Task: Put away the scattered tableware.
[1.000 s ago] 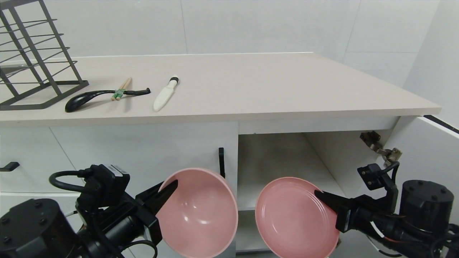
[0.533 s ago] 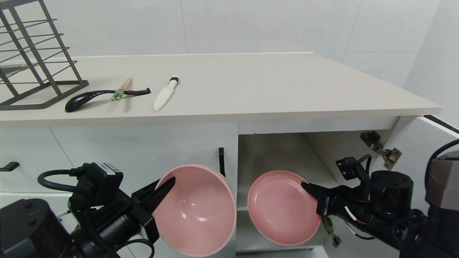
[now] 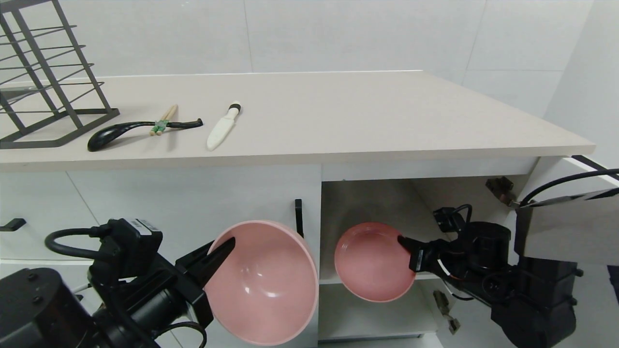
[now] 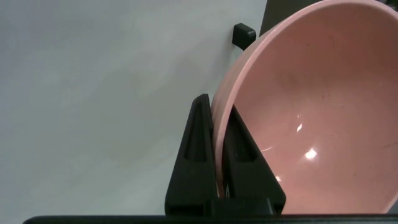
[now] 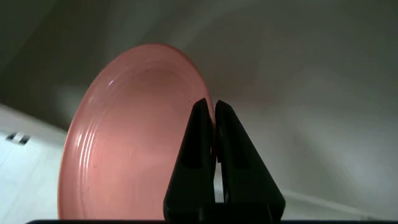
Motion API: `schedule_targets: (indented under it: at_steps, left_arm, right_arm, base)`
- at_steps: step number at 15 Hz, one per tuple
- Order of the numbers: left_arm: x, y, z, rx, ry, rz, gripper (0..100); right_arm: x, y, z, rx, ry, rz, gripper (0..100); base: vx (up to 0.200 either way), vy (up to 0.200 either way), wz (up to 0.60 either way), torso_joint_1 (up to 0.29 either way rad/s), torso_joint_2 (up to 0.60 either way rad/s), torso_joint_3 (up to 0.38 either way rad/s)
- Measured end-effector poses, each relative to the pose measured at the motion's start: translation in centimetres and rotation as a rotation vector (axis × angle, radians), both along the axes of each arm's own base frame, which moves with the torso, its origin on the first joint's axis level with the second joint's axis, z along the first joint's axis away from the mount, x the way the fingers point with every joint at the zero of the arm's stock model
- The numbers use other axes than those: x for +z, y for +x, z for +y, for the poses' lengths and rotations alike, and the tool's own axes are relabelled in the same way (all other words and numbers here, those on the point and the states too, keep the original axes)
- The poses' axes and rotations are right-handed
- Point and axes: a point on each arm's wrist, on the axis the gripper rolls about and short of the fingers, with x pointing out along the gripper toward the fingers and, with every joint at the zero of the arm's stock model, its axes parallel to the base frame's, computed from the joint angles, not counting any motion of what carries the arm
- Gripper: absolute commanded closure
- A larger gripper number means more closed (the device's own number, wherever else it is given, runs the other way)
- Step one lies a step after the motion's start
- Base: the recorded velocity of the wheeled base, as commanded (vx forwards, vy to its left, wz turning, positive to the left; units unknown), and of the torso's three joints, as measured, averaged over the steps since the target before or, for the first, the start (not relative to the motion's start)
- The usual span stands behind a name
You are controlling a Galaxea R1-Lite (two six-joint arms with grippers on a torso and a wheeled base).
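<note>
- The left gripper (image 3: 223, 250) is clamped on the rim of the pink bowl (image 3: 265, 285). In the left wrist view, one finger (image 4: 199, 146) lies outside the wall and the other inside it.
- The pink bowl is tipped on its side, with its hollow turned up towards the head camera. It hangs low in front of the closed cabinet door (image 3: 193, 203), just beside that door's black handle (image 3: 299, 218).
- The right gripper (image 3: 403, 240) is pinched narrow on the edge of the pink plate (image 3: 370, 263), and in the right wrist view its fingertips (image 5: 200, 109) close over the rim.
- The pink plate stands nearly upright in the mouth of the open cabinet (image 3: 377, 203), at the level of the shelf (image 3: 328, 279). Whether its lower edge touches the shelf cannot be told.
- On the countertop (image 3: 348, 116), a black spoon (image 3: 113, 131) lies flat on the left.
- A pair of chopsticks (image 3: 163, 121) crosses over the black spoon's handle.
- A white knife (image 3: 222, 126) lies just to the right of them, apart from both.
- A dark wire rack (image 3: 43, 82) stands at the far left of the countertop, near the bowl end of the black spoon.
</note>
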Motion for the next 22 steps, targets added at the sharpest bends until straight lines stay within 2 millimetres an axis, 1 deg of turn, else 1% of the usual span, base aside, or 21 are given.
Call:
schedule_targets:
  at_steps: [4,10,14,19,22]
  left_arm:
    - [0.0,0.0,0.0,-0.001,-0.001,-0.001,100]
    - [0.3,-0.1,0.1,-0.003,-0.007,-0.012,100]
    - [0.3,-0.1,0.2,0.004,-0.007,-0.013,100]
    - [0.2,0.0,0.2,0.007,-0.007,-0.012,100]
    - [0.2,0.0,0.2,0.007,-0.004,-0.008,100]
  right_arm:
    - [-1.9,1.9,0.2,-0.012,0.000,-0.001,100]
    - [-4.0,4.0,0.8,-0.014,0.007,-0.019,100]
    - [-5.0,5.0,1.1,-0.019,0.019,-0.027,100]
    - [-5.3,6.1,1.5,-0.046,0.083,-0.033,100]
    - [-6.0,6.8,1.7,-0.076,0.081,-0.046,100]
  base:
    - [0.000,0.000,0.00,0.000,0.00,0.000]
    - [0.000,0.000,0.00,0.000,0.00,0.000]
    - [0.000,0.000,0.00,0.000,0.00,0.000]
    - [0.000,0.000,0.00,0.000,0.00,0.000]
    - [0.000,0.000,0.00,0.000,0.00,0.000]
